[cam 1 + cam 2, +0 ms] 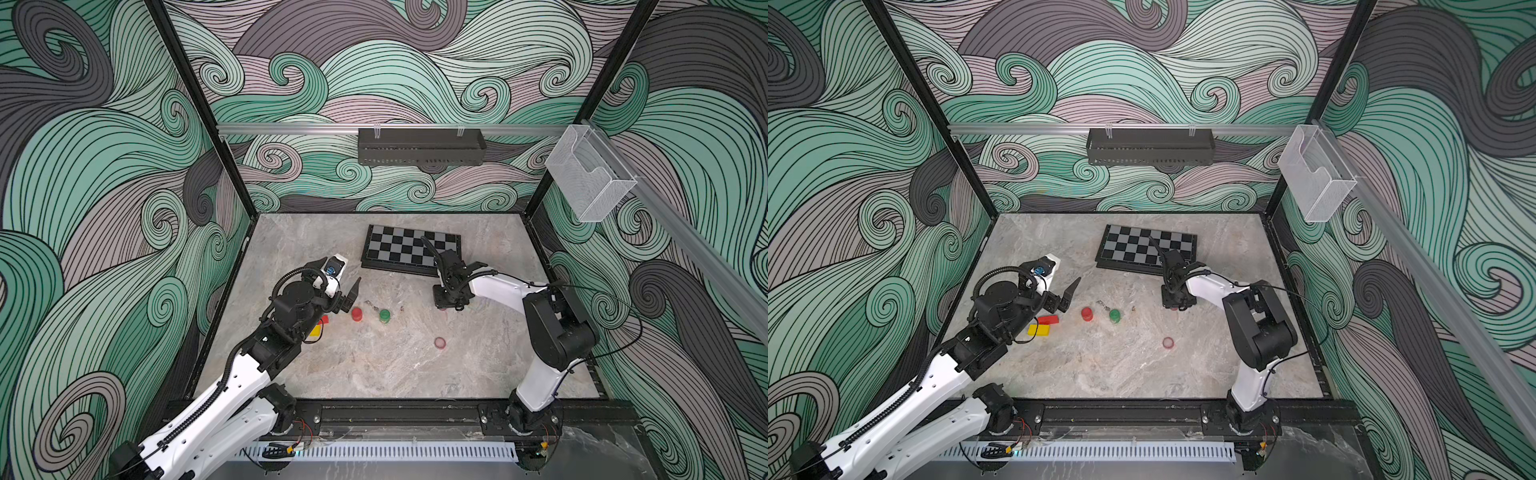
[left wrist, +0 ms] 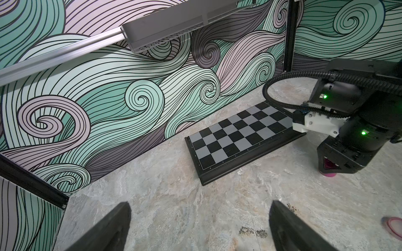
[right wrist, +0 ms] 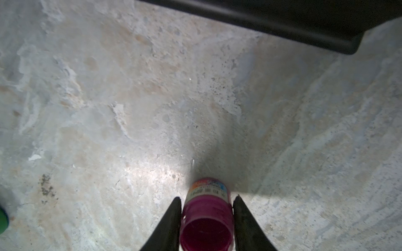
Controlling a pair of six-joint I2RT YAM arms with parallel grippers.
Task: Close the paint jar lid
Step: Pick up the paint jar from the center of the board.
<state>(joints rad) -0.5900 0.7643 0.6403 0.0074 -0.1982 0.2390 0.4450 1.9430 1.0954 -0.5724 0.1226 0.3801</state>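
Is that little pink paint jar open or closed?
Open: the jar shows a bare mouth in the right wrist view, and a pink lid lies apart on the table.

Table (image 1: 374, 365) seen steeply from above in both top views; chessboard (image 1: 399, 249) shared with left wrist; right wrist close-up, downward.

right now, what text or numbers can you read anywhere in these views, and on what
"1", "2", "3": faint, on the chessboard border, left wrist view.
Letters along its adjoining border: too small to read.
Label on the pink paint jar, between the right gripper fingertips: print blurred, unreadable.
Nothing else shows text.
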